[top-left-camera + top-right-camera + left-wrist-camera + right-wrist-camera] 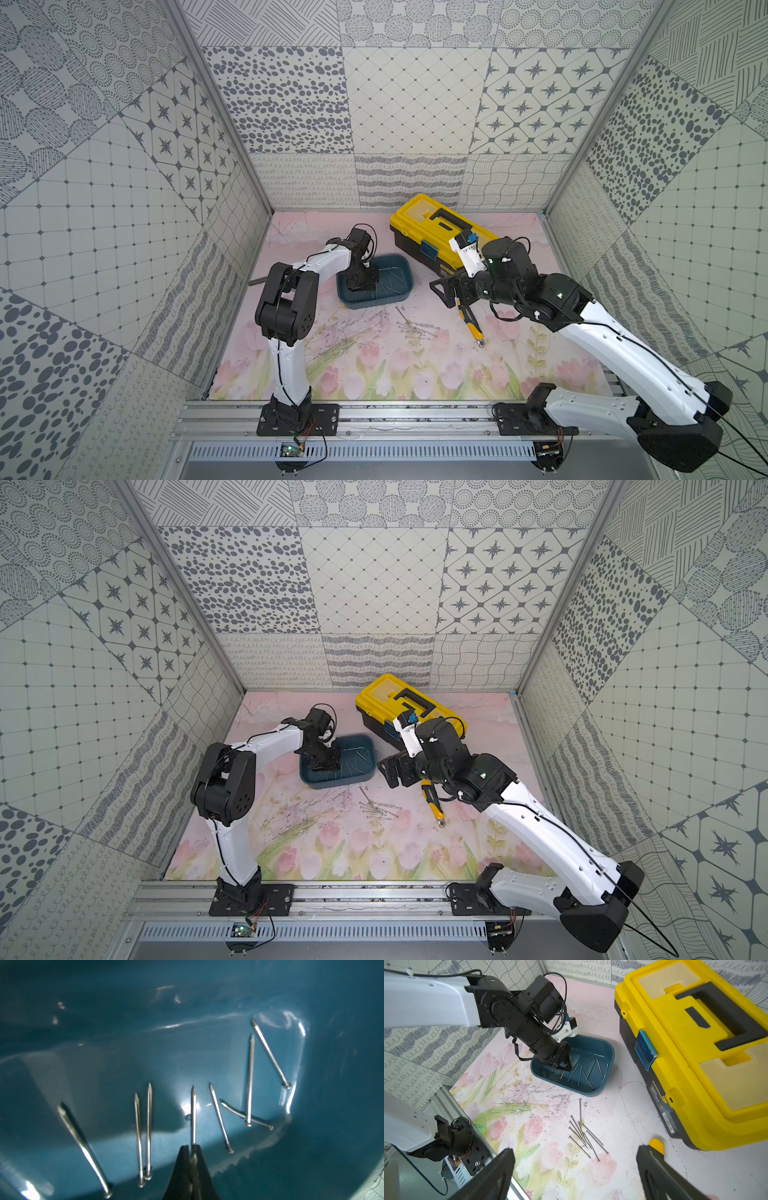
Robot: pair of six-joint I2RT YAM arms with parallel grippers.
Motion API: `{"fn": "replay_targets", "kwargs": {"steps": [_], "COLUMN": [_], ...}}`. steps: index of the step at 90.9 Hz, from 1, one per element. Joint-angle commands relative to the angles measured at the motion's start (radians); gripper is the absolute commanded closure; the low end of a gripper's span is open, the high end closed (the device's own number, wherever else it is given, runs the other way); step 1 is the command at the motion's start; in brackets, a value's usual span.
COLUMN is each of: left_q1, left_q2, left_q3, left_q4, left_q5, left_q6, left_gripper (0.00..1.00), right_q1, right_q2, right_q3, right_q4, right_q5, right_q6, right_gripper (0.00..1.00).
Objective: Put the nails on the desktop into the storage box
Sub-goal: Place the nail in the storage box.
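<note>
Left gripper [568,1067], jaws pinching a nail [193,1113], dips inside the storage box [365,305] rim, while right gripper [575,1150], jaws spread wide, hangs over open desk [374,365] between loose nails [417,328] and toolbox [415,212].

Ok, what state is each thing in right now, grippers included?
left gripper: shut on one nail, low inside the storage box
right gripper: open, empty
storage box: upright, no lid
boxed nails: lying flat on the box floor, two crossed
desktop nails: loose pile on the desktop, not yet picked up
toolbox: lid shut
utility knife: lying flat on the desktop
</note>
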Motion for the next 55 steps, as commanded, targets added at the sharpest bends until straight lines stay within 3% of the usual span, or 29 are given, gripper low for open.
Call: {"fn": "replay_targets", "kwargs": {"steps": [1,6,12,27,55], "left_q1": [0.006,0.006,0.006,0.006,0.007], "left_q2": [0.016,0.013,0.006,-0.009,-0.148], "left_q3": [0.009,0.002,-0.007,-0.005,-0.008], "left_q4": [0.025,0.027,0.030,0.008,-0.026], "left_q5": [-0.018,-0.017,-0.015,-0.006,0.002], "left_q6": [0.016,0.009,0.004,0.001,-0.023], "left_gripper": [1.00,1.00,0.90,0.79,0.75], "right_q1": [-0.008,-0.010,-0.011,-0.011,-0.011], "right_q2": [-0.019,-0.015,-0.006,0.002,0.025], "right_q3": [-0.015,-0.016,-0.020,-0.029,-0.013], "right_q4": [0.040,0.040,0.042,0.059,0.022], "right_q5": [-0.003,-0.026,-0.053,-0.074,-0.029], "right_q6": [0.085,0.107,0.123,0.100,0.051], "right_gripper": [0.03,0.03,0.03,0.04,0.04]}}
